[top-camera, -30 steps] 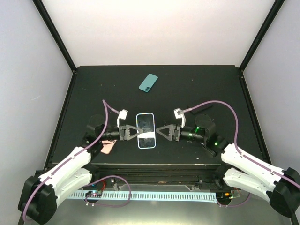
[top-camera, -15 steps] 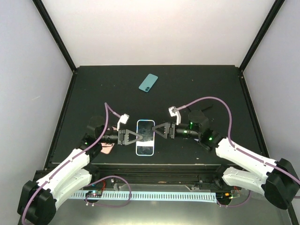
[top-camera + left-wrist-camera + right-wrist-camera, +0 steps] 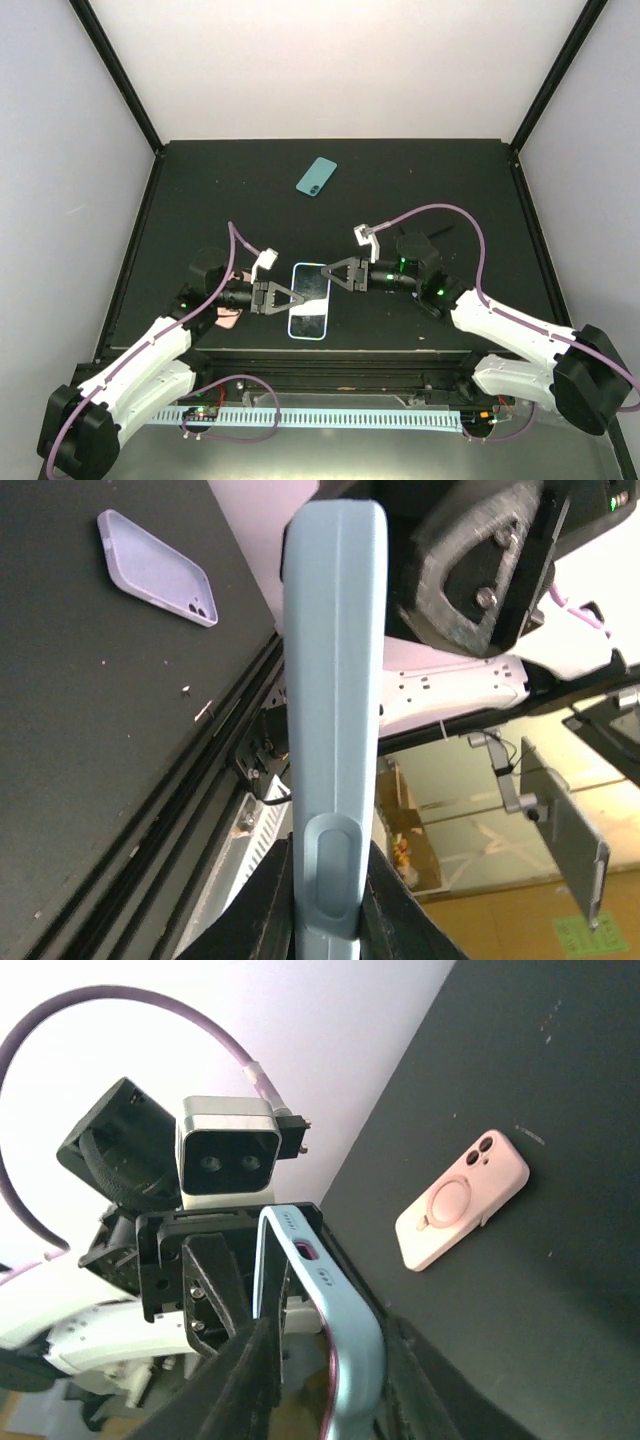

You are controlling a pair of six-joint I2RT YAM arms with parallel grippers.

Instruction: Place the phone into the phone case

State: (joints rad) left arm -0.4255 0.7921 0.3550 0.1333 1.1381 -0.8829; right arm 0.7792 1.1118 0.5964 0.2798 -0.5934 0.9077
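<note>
One phone case (image 3: pixel 157 568) — phone (image 3: pixel 316 176) inside it

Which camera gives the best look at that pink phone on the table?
The right wrist view: the pink phone lies in full sight, ring mark and lenses up. The top view shows only a sliver of it by the left arm; the left wrist view misses it.
</note>
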